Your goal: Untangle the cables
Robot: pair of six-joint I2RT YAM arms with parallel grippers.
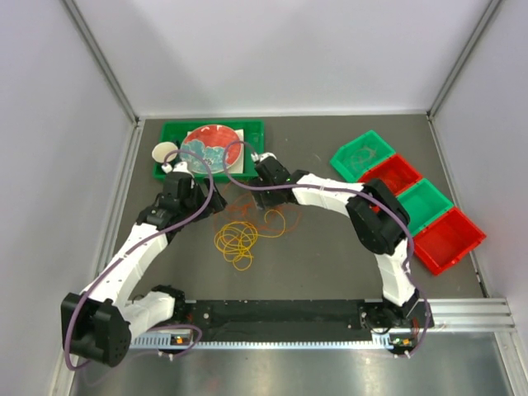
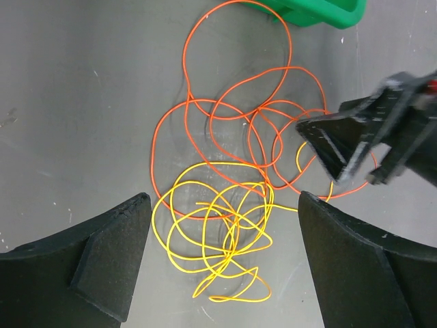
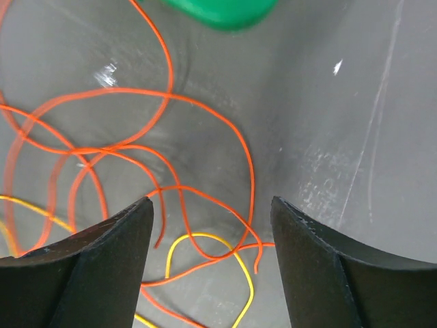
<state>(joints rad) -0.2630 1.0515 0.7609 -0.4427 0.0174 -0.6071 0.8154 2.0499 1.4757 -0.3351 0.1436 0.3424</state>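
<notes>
Cables (image 1: 239, 233), orange tangled with yellow, lie on the grey table (image 1: 330, 264) at mid-frame of the top view, while left gripper (image 2: 222, 205) and right gripper (image 3: 212, 205) hover above, jaws spread, grasping nothing.

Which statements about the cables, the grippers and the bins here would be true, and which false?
1. The yellow cable overlaps the orange cable on the table. True.
2. The left gripper is shut on the yellow cable. False: its jaws are open and hold nothing.
3. The right gripper is open above the orange cable. True.
4. All four bins are red. False: two green bins and two red bins alternate.
</notes>
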